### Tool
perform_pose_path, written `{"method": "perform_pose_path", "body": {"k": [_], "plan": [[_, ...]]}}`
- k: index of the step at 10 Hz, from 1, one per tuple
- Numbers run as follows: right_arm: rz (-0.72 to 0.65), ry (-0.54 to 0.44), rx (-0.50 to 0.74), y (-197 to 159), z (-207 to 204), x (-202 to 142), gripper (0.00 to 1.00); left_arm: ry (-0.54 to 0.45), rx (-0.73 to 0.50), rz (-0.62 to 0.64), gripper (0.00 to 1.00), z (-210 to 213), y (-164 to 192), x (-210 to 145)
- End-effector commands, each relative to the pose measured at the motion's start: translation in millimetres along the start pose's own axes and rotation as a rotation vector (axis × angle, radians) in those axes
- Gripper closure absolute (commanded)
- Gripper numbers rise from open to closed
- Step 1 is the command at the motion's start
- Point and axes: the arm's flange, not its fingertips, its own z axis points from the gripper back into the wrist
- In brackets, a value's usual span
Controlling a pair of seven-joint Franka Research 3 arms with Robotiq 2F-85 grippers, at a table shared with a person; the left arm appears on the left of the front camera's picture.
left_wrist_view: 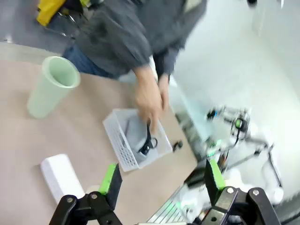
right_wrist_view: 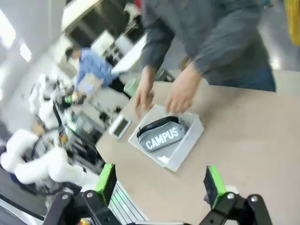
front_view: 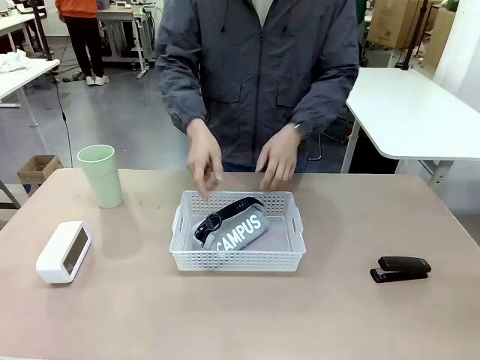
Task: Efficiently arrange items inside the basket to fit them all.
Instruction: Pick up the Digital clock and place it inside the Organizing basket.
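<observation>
The white basket [front_view: 237, 259] sits mid-table holding a black watch on top of the grey pouch [front_view: 234, 227], which lies slanted across it, with the person's hands [front_view: 204, 157] just above its far rim. The green cup [front_view: 100, 174] and white box [front_view: 64, 251] stand well apart on our left, the black stapler [front_view: 400, 268] on our right. Our left gripper [left_wrist_view: 162, 174] and right gripper [right_wrist_view: 160, 178] hang wide open, holding nothing. We judge the pouch should lie flat against one wall first, leaving room for the rest.

A tan bench [front_view: 247, 315] carries four things — a pale green cup [front_view: 100, 175] upright at far left, a white box [front_view: 64, 252] near left, a white basket [front_view: 237, 262] mid-bench, a black stapler [front_view: 400, 268] right.
</observation>
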Motion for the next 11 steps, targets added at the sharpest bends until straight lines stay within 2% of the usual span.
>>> {"method": "perform_pose_path", "body": {"k": [1, 2, 3, 5, 6, 7, 8, 11], "plan": [[-0.116, -0.16, 0.009, -30.4, 11.2, -105.4, 0.0, -0.151, -0.038, 0.092, 0.07, -8.3, 29.9, -80.8], [-0.171, -0.2, -0.025, -45.4, 24.6, -112.1, 0.0, -0.185, -0.032, 0.15, 0.07, 2.2, 42.2, -88.2], [-0.252, -0.193, -0.059, -65.3, 32.9, -113.1, 0.0, -0.226, -0.027, 0.205, 0.07, 8.1, 52.3, -95.3], [-0.375, -0.203, -0.068, -98.0, 34.0, -114.0, 0.0, -0.258, -0.051, 0.227, 0.07, -2.7, 55.0, -100.5], [-0.375, -0.194, -0.172, -103.0, 22.0, -110.7, 0.0, -0.264, 0.033, 0.232, 0.07, -13.4, 49.8, -96.4], [-0.359, -0.191, -0.08, -108.1, 85.0, -90.0, 0.0, -0.262, 0.102, 0.184, 0.07, -20.8, 44.3, -89.6], [-0.359, -0.191, -0.08, -108.1, 85.0, -90.0, 0.0, -0.259, -0.023, 0.261, 0.07, 46.3, 96.4, -47.0], [-0.359, -0.191, -0.08, -108.1, 85.0, -90.0, 0.0, -0.259, -0.023, 0.261, 0.07, 46.3, 96.4, -47.0]]}}
